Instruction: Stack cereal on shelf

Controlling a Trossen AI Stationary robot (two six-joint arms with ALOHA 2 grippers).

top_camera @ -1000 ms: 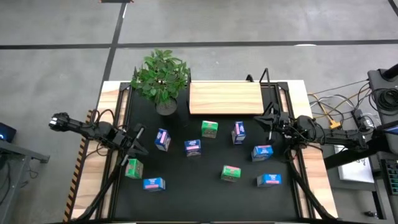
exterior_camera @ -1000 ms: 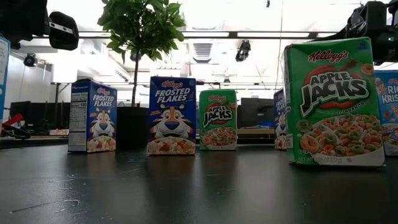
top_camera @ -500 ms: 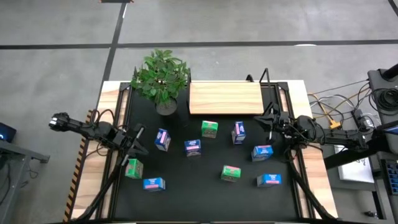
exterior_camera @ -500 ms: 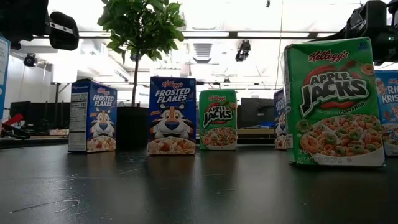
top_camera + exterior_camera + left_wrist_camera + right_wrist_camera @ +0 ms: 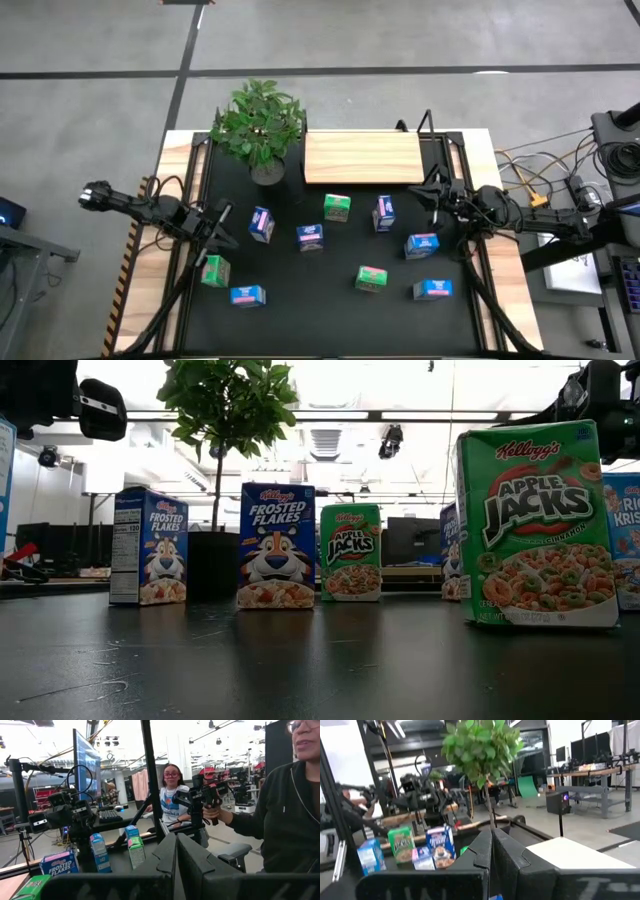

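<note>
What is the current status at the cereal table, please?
Left gripper and right gripper both shut, empty, at the mat edges. Cereal boxes scattered on the mat; shelf bare. Potted plant stands beside the shelf.

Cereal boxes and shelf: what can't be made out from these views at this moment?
- High view: only nine boxes countable; labels too small to read, e.g. the green box.
- Low view: the Apple Jacks box covers boxes behind it; the Rice Krispies box is cut by the frame edge; the shelf is not visible.
- Right wrist view: the shut right gripper blocks the foreground.
- Left wrist view: the shut left gripper blocks the near table.
</note>
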